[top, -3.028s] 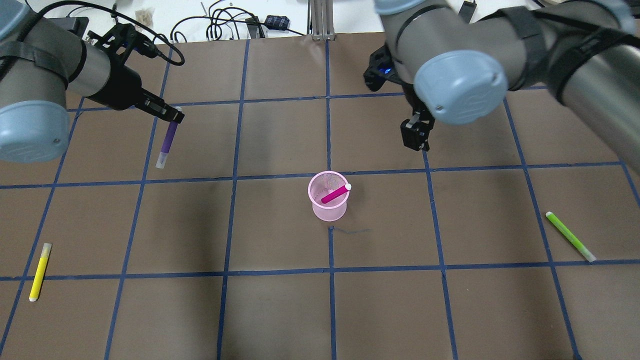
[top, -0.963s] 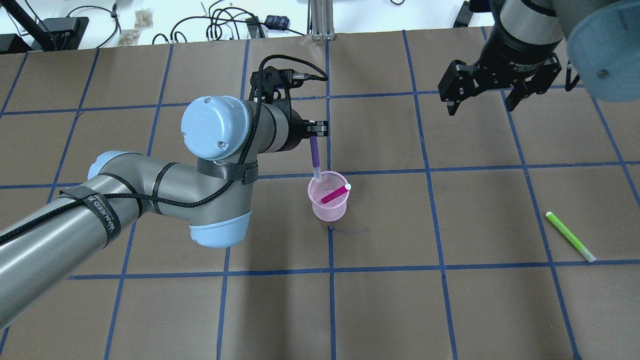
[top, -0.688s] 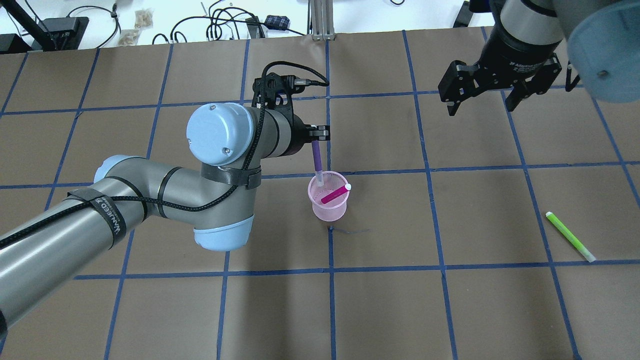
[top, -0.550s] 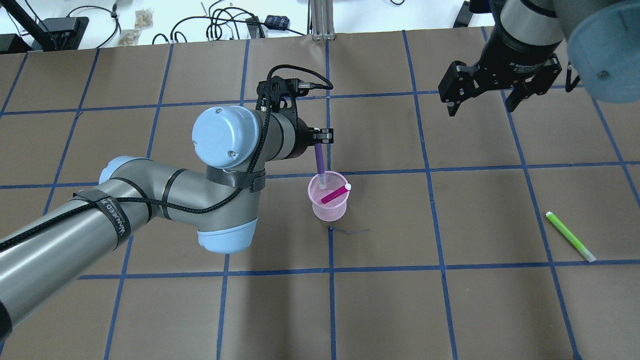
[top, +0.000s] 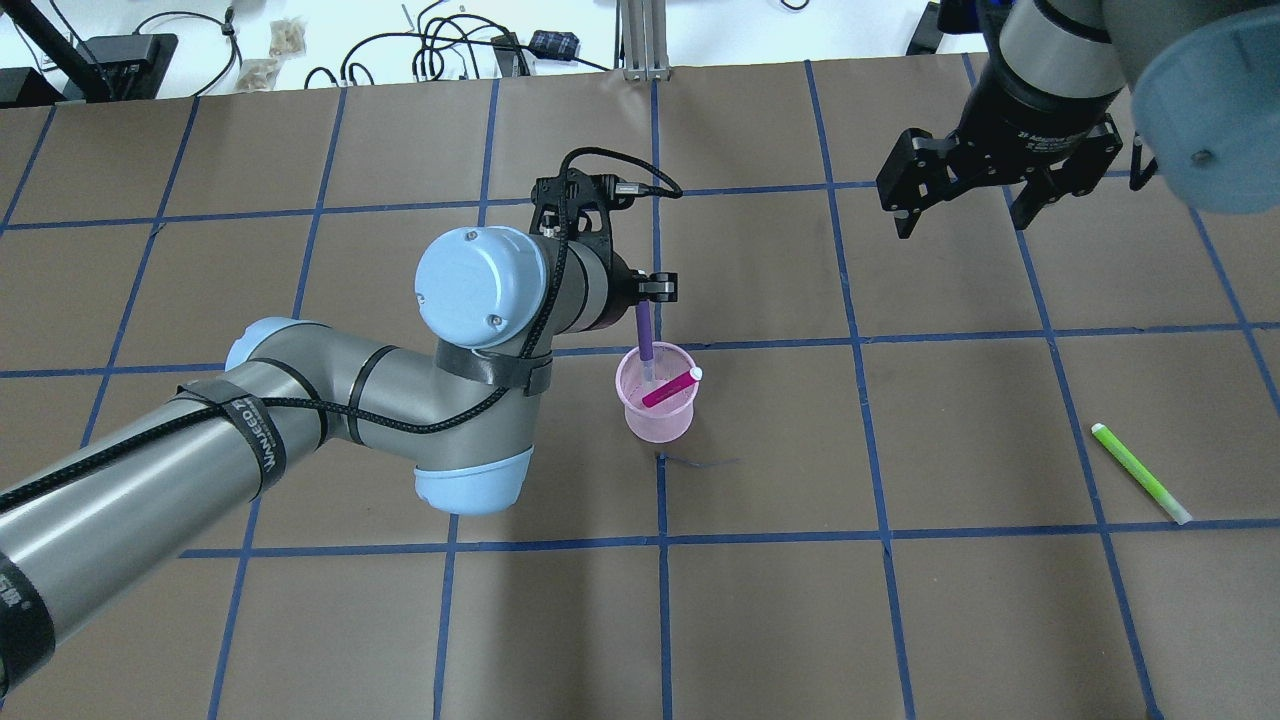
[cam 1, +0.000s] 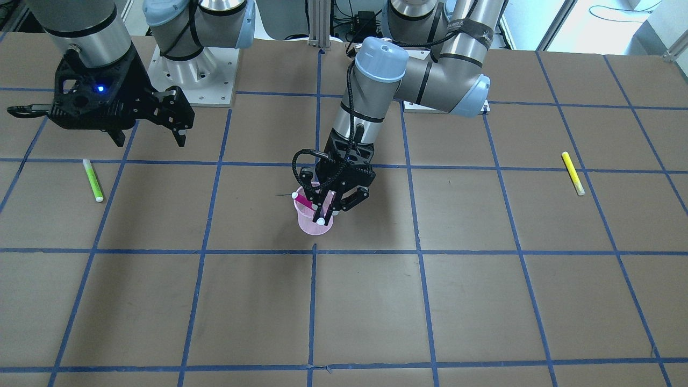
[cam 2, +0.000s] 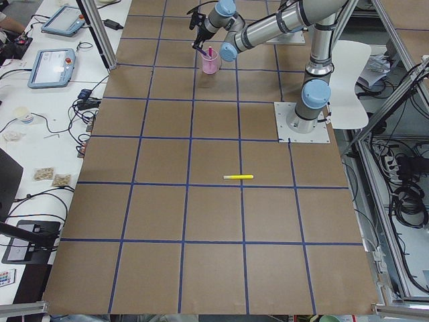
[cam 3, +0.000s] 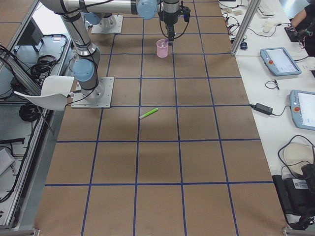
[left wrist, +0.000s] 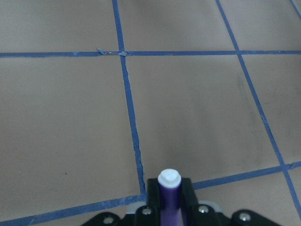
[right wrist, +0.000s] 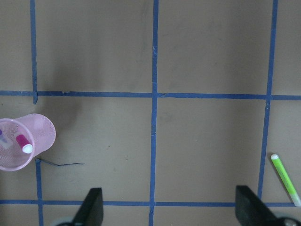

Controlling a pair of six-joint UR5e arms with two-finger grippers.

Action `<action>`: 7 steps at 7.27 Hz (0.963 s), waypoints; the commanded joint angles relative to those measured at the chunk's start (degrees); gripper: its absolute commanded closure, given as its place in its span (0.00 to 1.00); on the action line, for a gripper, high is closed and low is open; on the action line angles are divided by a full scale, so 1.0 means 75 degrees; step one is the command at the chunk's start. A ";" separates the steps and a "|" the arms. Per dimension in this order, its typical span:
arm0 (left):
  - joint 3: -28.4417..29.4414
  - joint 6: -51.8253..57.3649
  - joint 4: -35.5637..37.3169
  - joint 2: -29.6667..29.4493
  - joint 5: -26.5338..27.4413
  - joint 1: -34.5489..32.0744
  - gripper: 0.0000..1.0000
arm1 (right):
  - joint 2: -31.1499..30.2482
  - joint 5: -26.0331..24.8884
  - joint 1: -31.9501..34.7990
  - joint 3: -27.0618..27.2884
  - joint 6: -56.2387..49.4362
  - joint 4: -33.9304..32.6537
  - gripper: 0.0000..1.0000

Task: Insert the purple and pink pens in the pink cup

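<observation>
The pink mesh cup (top: pixel 655 418) stands near the table's middle, also in the front view (cam 1: pixel 314 226) and the right wrist view (right wrist: pixel 40 129). The pink pen (top: pixel 670 388) leans inside it. My left gripper (top: pixel 643 303) is shut on the purple pen (top: pixel 646 338), which hangs nearly upright with its lower end inside the cup's rim. The left wrist view shows the pen's white cap (left wrist: pixel 169 179) between the fingers. My right gripper (top: pixel 962 218) is open and empty, high over the far right of the table.
A green pen (top: pixel 1140 473) lies on the table at the right. A yellow pen (cam 1: pixel 573 172) lies on my left side, hidden under my left arm in the overhead view. Cables (top: pixel 440 45) lie beyond the table's far edge.
My left arm carried the purple pen from the far left to the cup and lowered its end past the rim. My right arm drew back to the far right.
</observation>
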 commanded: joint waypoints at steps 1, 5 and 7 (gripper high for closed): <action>-0.0035 -0.0005 -0.0008 -0.0025 0.0022 -0.0067 1.00 | -0.0013 0.0000 0.0000 0.0007 0.0000 -0.0009 0.00; -0.0176 -0.0040 -0.0043 0.0010 0.0010 -0.0056 0.41 | -0.0024 0.0000 0.0000 0.0007 0.0000 -0.0009 0.00; -0.0141 -0.0087 -0.0078 0.0033 0.0010 0.0014 0.39 | -0.0094 0.0058 0.0000 0.0007 0.0000 -0.0021 0.00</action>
